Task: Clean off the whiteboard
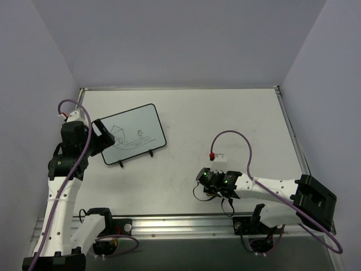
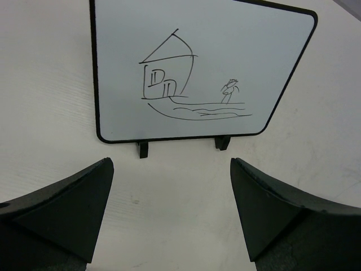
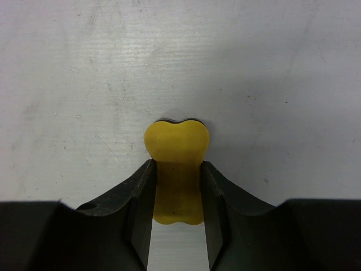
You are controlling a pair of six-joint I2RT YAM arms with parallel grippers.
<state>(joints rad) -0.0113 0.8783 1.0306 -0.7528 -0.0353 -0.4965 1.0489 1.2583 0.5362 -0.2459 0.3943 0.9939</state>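
Note:
The whiteboard (image 1: 135, 132) lies on the table at the left, white with a black rim, two small black feet and a line drawing of a house and a figure. It fills the top of the left wrist view (image 2: 225, 51). My left gripper (image 1: 101, 135) hovers at the board's left edge, open, with bare table between its fingers (image 2: 170, 169). My right gripper (image 1: 206, 185) is low over the table at the near middle. It is shut on a small yellow eraser (image 3: 176, 141), whose rounded end sticks out past the fingertips (image 3: 177, 165). The top view hides the eraser.
A purple cable with a red tip (image 1: 212, 154) loops over the table just behind my right gripper. Grey walls close in the table on three sides, with a metal rim (image 1: 180, 88) along the far edge.

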